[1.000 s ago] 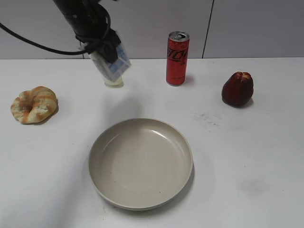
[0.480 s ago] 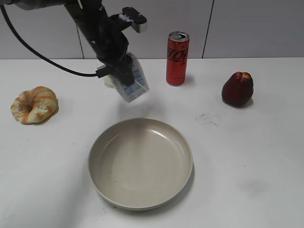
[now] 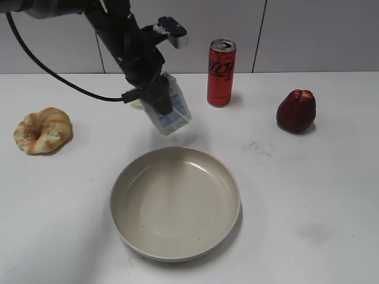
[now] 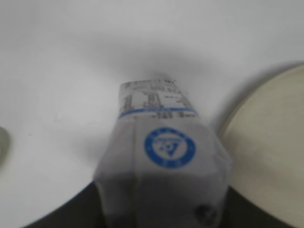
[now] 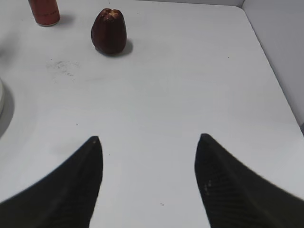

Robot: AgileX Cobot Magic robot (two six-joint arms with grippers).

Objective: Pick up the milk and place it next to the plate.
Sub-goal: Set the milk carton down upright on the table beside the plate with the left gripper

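Note:
The milk (image 3: 170,112), a small white and blue carton, hangs tilted in my left gripper (image 3: 155,97), above the table just behind the plate's far rim. In the left wrist view the milk (image 4: 161,147) fills the middle between the dark jaws, with the plate's edge (image 4: 270,142) to its right. The plate (image 3: 133,225) is a wide beige dish at the table's front centre. My right gripper (image 5: 148,138) is open and empty over bare table; it does not show in the exterior view.
A tall red can (image 3: 221,72) stands at the back, right of the milk. A dark red fruit (image 3: 296,110) sits at the right, also in the right wrist view (image 5: 109,31). A croissant-like pastry (image 3: 42,130) lies at the left. A small pale object (image 3: 137,103) sits behind the left gripper.
My left gripper has carried the milk from the back of the table down and to the right, toward the plate's far rim. Nothing else on the table moved.

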